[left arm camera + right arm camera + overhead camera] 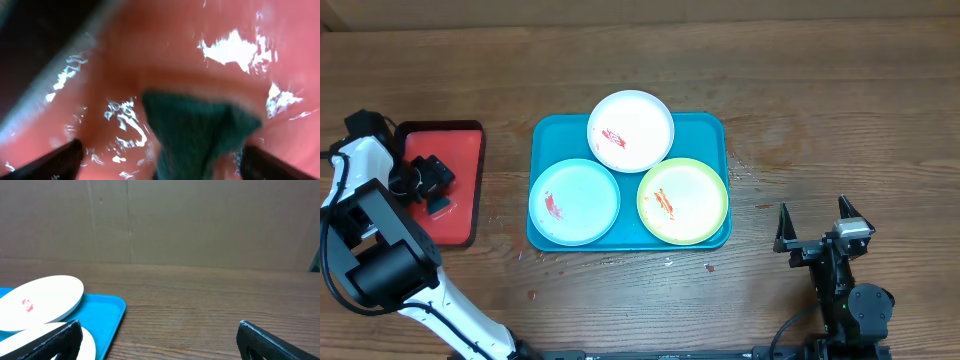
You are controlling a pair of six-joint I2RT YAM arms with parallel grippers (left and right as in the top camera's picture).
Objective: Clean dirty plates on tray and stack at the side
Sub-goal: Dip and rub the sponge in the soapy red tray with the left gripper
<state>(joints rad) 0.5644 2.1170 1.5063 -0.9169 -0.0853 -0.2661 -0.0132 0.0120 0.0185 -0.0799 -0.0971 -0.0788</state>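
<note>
The teal tray (704, 128) holds three dirty plates with red smears: white (631, 131) at the back, light blue (574, 201) front left, yellow-green (682, 200) front right. My left gripper (433, 186) is low over the red tray, far left of the plates. In the left wrist view its fingers (162, 164) are spread wide, open, with a dark green cloth-like pad (200, 132) lying between them. My right gripper (815, 226) is open and empty over the table, right of the teal tray. The right wrist view shows its fingers (160, 342), the white plate (40, 300) and the tray's corner (105, 315).
The small red tray (460, 150) with a dark rim lies at the far left; its wet, shiny surface (240, 30) fills the left wrist view. Small red specks dot the wooden table (820, 100) around the teal tray. A brown wall (200, 220) stands behind the table.
</note>
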